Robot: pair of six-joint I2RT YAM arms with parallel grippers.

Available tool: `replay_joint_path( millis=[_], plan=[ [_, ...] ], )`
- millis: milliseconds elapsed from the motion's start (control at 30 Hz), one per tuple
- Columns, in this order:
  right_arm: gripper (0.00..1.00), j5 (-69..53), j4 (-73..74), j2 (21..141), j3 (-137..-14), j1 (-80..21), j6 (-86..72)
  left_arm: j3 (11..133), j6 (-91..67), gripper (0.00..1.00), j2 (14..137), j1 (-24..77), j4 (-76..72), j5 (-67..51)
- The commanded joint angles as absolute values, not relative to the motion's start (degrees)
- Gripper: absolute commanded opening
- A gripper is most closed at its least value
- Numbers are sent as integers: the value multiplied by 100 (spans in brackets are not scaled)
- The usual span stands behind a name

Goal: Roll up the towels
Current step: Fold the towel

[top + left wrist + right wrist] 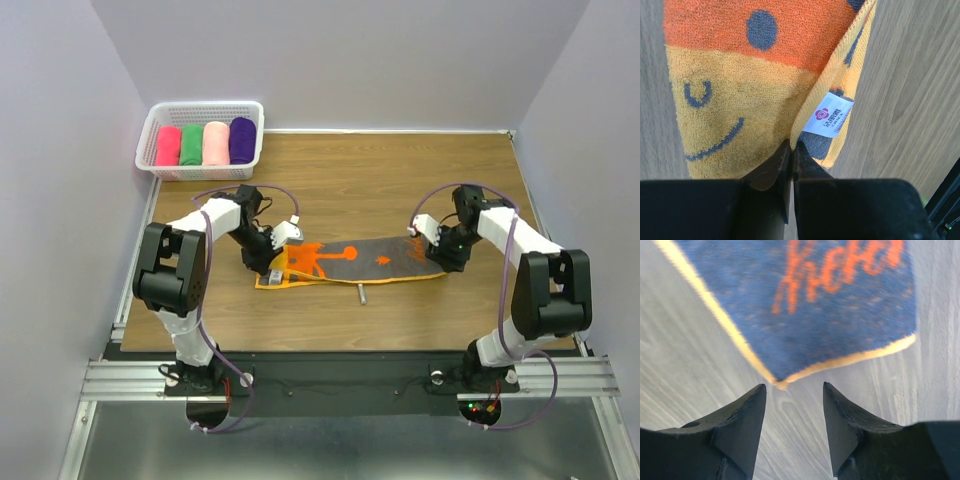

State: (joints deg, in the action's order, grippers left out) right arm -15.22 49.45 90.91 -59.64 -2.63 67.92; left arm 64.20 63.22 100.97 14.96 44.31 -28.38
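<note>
towel (350, 262) on table (420, 170), basket (200, 171) behind left

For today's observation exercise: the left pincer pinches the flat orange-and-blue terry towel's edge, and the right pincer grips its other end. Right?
No. The left pincer does pinch the orange-and-blue terry towel, but the right pincer stands open at its corner, gripping nothing; the right wrist view shows it.

A rectangular light-brown wood-grain tabletop (400, 170) was enclosed on three sides by plain pale lilac-white walls: a back wall panel (340, 60) at 12 o'clock, a left wall panel (50, 150) at 9 o'clock and a right wall panel (590, 120) at 3 o'clock. At 6 o'clock the tabletop was bordered by a silver slotted aluminium rail (120, 378), and a dull grey metal sheet (340, 450) was seen beyond it. The surfaces were evenly lit, with only soft shadows cast.
</note>
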Motion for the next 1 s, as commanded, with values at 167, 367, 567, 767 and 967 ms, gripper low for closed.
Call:
replay_joint_path(
  millis=[167,367,567,767,967],
  plan=[
    [52,-1248,4817,8675,-5441,-554,7585,6750,6451,0,10345,1389,4790,-3111],
    [47,-1099,4395,8710,-5291,-729,7594,6820,6469,0,10450,1389,4843,-3103],
    [33,-932,4096,8868,-5203,-791,7550,6882,6469,0,10459,1371,4860,-3085],
    [22,-870,4052,8895,-5212,-791,7558,6882,6486,0,10441,1362,4895,-3094],
    [1,-826,4104,8790,-5273,-791,7506,6926,6504,0,10398,1345,4965,-3102]
  ],
)
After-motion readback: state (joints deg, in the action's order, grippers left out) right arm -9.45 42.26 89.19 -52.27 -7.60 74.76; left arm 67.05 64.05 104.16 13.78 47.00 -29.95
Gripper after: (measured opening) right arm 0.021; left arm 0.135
